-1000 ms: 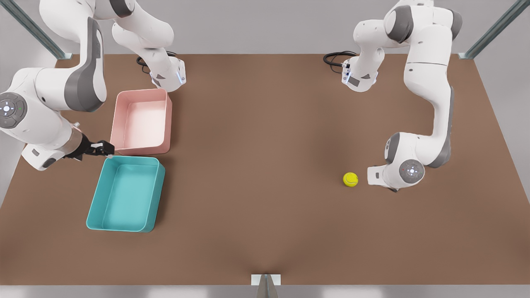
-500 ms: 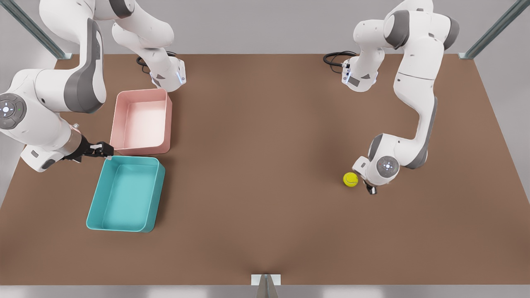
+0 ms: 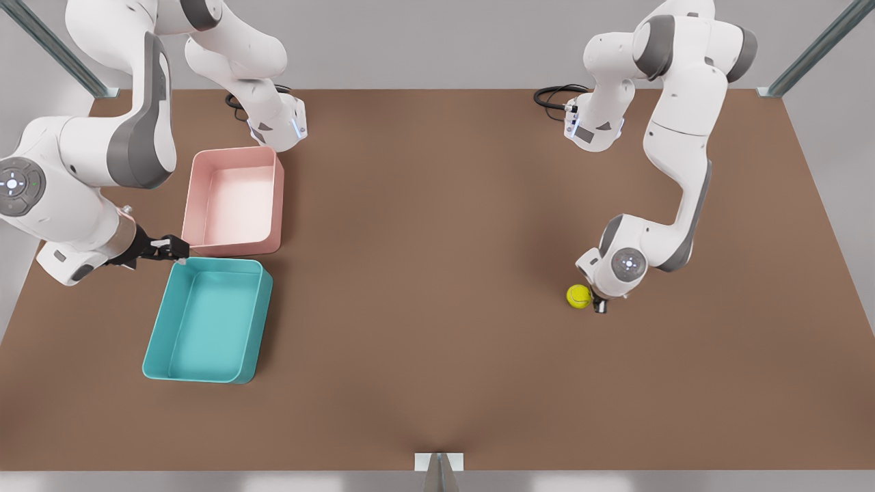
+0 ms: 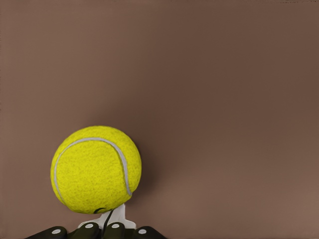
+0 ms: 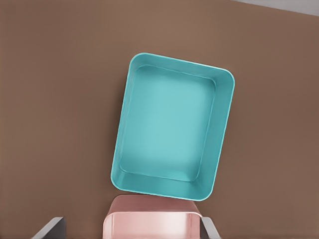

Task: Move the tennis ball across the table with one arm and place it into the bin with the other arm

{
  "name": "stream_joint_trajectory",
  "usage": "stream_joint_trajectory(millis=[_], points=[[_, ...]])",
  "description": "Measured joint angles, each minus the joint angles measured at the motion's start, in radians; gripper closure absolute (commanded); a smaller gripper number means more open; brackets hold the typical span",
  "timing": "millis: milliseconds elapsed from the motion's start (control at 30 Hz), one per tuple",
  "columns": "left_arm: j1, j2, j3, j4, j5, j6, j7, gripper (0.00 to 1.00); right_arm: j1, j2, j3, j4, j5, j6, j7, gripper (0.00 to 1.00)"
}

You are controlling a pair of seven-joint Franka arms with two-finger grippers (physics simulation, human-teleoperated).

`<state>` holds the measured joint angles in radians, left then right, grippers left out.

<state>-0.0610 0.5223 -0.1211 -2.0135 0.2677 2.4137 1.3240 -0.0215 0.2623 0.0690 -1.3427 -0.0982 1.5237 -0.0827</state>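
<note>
We're watching the left end effector (image 3: 599, 305) close in: over the last second this arm swung in from the right side of the front view, and now it sits just beside the tennis ball (image 3: 578, 296), right against its right flank. That means the first stage is about to begin, we reckon, with the ball not yet shifted from its spot on the brown bench (image 3: 437, 355), lower right of centre in the front view. From the left wrist view the ball (image 4: 95, 169) looms large in the lower left, with a pale finger (image 4: 114, 219) tucked up against its underside edge; whether the fingers are spread or pressed together we cannot tell, so a push or a pick-up are both possible. The arm itself is folded low, elbow bent, wrist dropped close to the surface. Over on the front view's left, the right end effector (image 3: 169, 249) waits near the top corner of the teal bin (image 3: 158, 321), and it has barely stirred; its finger state is also beyond us. The right wrist view looks down on the bin (image 5: 222, 144), with the pink bin (image 5: 152, 224) beside it. Ball and bin are well apart, so nearly the whole job remains.
</note>
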Motion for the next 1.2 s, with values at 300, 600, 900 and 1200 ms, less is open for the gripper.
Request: stream_joint_trajectory(millis=[300, 600, 900, 1200], points=[[-0.346, 0.083, 0.005, 0.137, -0.06, 0.023, -0.153, 0.79, 0.002, 0.001, 0.001, 0.0, 0.001, 0.0, -0.001, 0.0], [-0.129, -0.072, 0.004, 0.34, -0.138, -0.21, -0.367, 0.54, 0.0, 0.001, 0.001, 0.0, -0.001, 0.0, -0.002, 0.0], [0.013, -0.305, 0.139, 0.783, -0.251, -0.948, -0.752, 0.0, 0.115, 0.152, 0.011, 0.052, 0.042, 0.018, -0.001, 0.0], [-0.003, -0.308, 0.117, 0.647, -0.313, -1.002, -1.137, 0.0, 0.641, 0.329, -0.005, -0.128, 0.025, 0.281, 0.251, 0.0]])
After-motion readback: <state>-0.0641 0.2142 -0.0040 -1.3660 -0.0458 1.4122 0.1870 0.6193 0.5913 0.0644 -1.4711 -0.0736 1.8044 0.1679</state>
